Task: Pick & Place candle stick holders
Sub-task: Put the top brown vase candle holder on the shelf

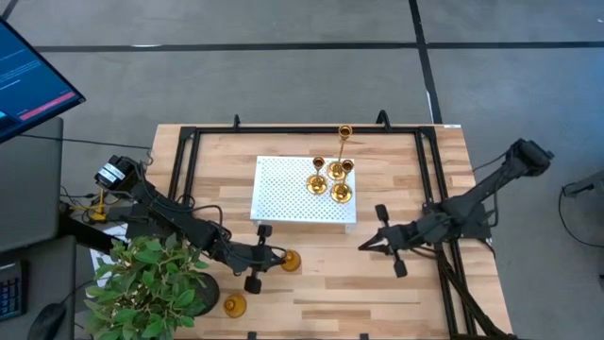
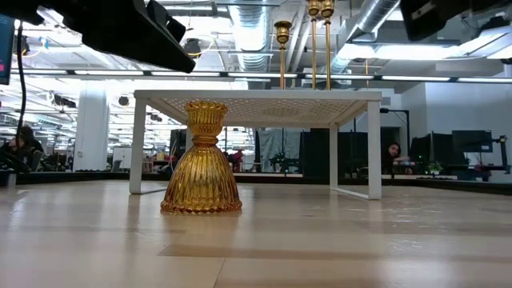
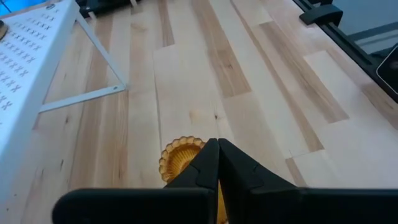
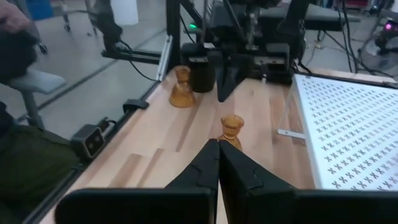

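Note:
A ribbed amber-gold candle stick holder [image 1: 291,260] [image 2: 202,160] stands upright on its round base on the wooden table, in front of the white perforated tray [image 1: 283,194]. My left gripper [image 1: 279,253] [image 3: 217,146] hangs shut just left of it and above it, touching nothing. A second squat holder [image 1: 234,304] [image 4: 181,87] stands near the table's near left corner. Several thin-stemmed gold holders [image 1: 335,179] stand on the tray's right part, one of them tall [image 1: 344,132]. My right gripper [image 1: 363,246] [image 4: 217,146] is shut in the air right of the first holder, pointing toward it.
A potted green plant [image 1: 151,288] stands at the near left beside the left arm. Black frame rails [image 1: 179,161] [image 1: 429,161] run along the table's left, far and right sides. Bare wood lies between the two grippers and along the near edge.

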Robot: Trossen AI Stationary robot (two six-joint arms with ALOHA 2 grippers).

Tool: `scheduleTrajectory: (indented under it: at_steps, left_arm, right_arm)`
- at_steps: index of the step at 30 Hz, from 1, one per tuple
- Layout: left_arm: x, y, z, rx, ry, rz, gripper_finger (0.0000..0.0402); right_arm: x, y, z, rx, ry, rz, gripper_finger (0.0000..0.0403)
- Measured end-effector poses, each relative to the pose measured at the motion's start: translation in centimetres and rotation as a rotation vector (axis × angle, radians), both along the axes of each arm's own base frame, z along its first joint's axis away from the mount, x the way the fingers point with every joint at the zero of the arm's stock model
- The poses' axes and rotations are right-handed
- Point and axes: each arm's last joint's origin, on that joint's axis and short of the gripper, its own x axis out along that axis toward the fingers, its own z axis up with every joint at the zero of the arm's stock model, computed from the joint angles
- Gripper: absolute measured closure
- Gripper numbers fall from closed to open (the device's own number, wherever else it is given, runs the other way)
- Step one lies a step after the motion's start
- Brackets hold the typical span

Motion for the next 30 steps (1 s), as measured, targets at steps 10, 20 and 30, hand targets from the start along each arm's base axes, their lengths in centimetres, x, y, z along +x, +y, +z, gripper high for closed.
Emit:
scheduleTrajectory:
  at_steps: [10,20,30]
  left_arm:
    - [0.02,-0.02,0.05,-0.003,-0.005,-0.002,0.0394]
    - [0.02,-0.02,0.06,-0.004,-0.005,-0.001,0.0394]
    - [0.02,-0.02,0.06,-0.004,-0.005,-0.002,0.0394]
  right_arm:
    - [-0.21,0.09,-0.21,0.006,-0.011,0.005,0.0403]
    - [-0.25,0.15,-0.21,0.005,-0.010,0.008,0.0403]
    - [-0.26,0.17,-0.20,0.005,-0.010,0.009,0.0403]
